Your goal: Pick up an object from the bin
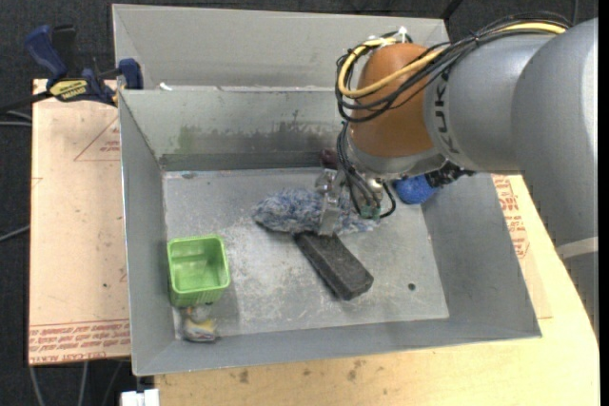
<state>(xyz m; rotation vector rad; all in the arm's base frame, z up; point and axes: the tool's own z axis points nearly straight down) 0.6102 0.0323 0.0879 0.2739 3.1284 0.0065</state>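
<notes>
Noted at the centre of the bin [238, 124] floor: a crumpled blue-grey cloth [284, 212], bunched flat, long axis roughly 9 to 3 o'clock, narrower end pointing to 9 o'clock.

Recorded just below it: a dark grey rectangular block [337, 269], lying flat, long axis 10 to 4 o'clock, upper end touching or tucked under the cloth's 3 o'clock part; cannot tell which.

Found down on the cloth's 3 o'clock end, right above the block's upper end: the hand [331, 209], pointing straight down. Cannot tell how far open, nor whether anything is gripped.

Observed above the hand: the orange wrist cover [390, 105] with yellow and black cables looped over it, then the thick grey arm [519, 95] running off toward 2 o'clock.

Seen partly hidden under the wrist at 3 o'clock: a small blue thing [415, 191].

Logged well apart, toward 8 o'clock: a green square cup [198, 266], open side up, with a small crumpled scrap [198, 328] just below it by the near wall.
</notes>
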